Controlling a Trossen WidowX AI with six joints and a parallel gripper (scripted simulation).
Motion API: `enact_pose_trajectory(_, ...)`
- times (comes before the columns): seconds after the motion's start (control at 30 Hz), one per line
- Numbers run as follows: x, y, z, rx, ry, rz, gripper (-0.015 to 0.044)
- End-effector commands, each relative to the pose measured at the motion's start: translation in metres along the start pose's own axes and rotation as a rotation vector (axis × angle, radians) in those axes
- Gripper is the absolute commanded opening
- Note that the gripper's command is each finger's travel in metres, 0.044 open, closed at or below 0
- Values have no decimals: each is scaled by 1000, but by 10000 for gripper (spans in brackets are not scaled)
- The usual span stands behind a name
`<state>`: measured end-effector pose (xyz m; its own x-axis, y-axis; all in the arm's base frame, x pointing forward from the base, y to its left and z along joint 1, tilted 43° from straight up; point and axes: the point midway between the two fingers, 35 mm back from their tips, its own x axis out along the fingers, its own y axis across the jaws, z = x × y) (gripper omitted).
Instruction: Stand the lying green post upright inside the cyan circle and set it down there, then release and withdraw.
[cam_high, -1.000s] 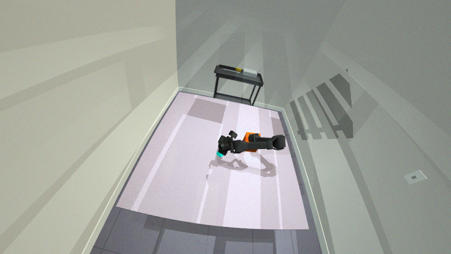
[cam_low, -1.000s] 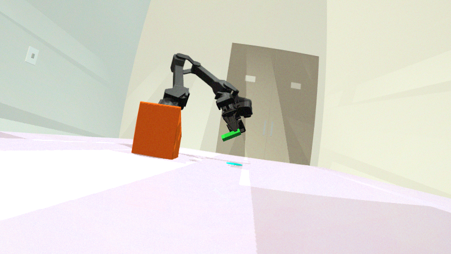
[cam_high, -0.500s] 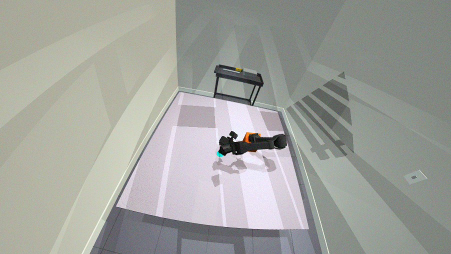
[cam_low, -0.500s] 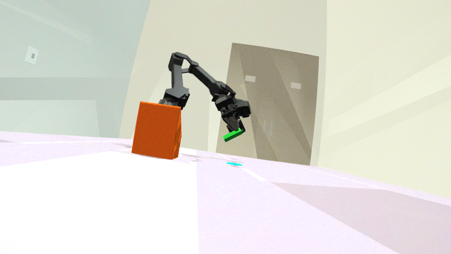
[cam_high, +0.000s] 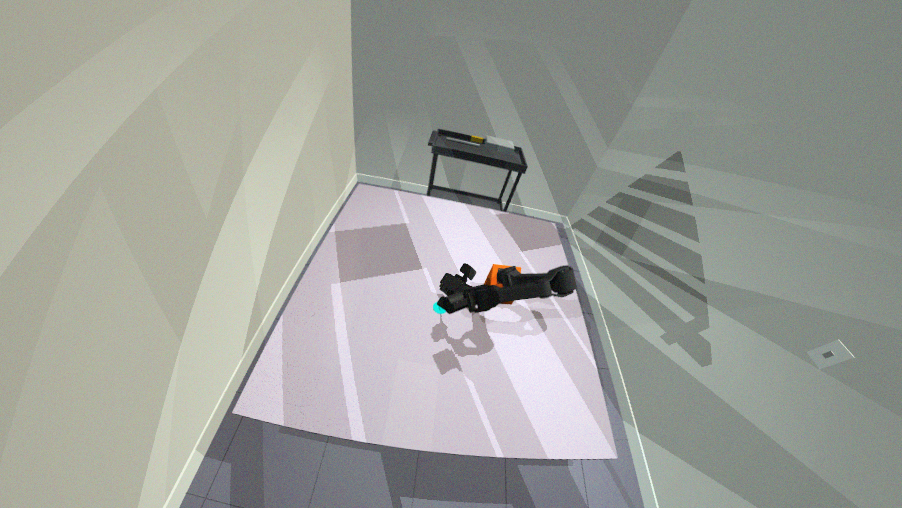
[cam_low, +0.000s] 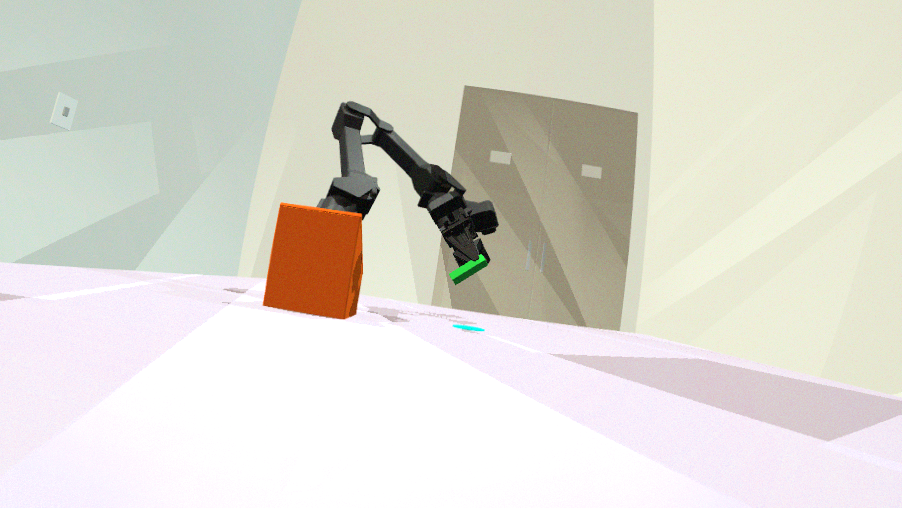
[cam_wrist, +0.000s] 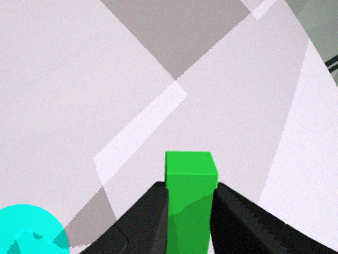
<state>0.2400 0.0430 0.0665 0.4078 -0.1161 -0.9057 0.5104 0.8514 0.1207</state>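
Note:
The green post (cam_low: 467, 270) (cam_wrist: 190, 200) is held in the air, tilted, its left end lower than its right in the exterior view. My gripper (cam_low: 477, 258) (cam_wrist: 188, 192) is shut on it near its upper right end there. In the wrist view the post stands between the two dark fingers, with one end towards the top. The cyan circle (cam_high: 438, 307) (cam_low: 468, 328) (cam_wrist: 30, 222) lies flat on the pale surface, below the post in the exterior view and at the lower left in the wrist view. The arm partly covers it in the top view, where the post is hidden.
An orange block (cam_high: 497, 273) (cam_low: 311, 261) stands beside the arm's base. A dark bench (cam_high: 477, 152) with a yellow item (cam_high: 477, 138) on it stands at the far wall. A tall brown cabinet (cam_low: 568, 220) is behind the arm in the exterior view.

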Motion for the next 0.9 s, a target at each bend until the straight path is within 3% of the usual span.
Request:
enact_pose_trajectory(0.0, 0, 0, 1, 16, -36, -2, 23)
enact_pose_trajectory(0.87, -7, 3, 4, 79, -206, 25, 23)
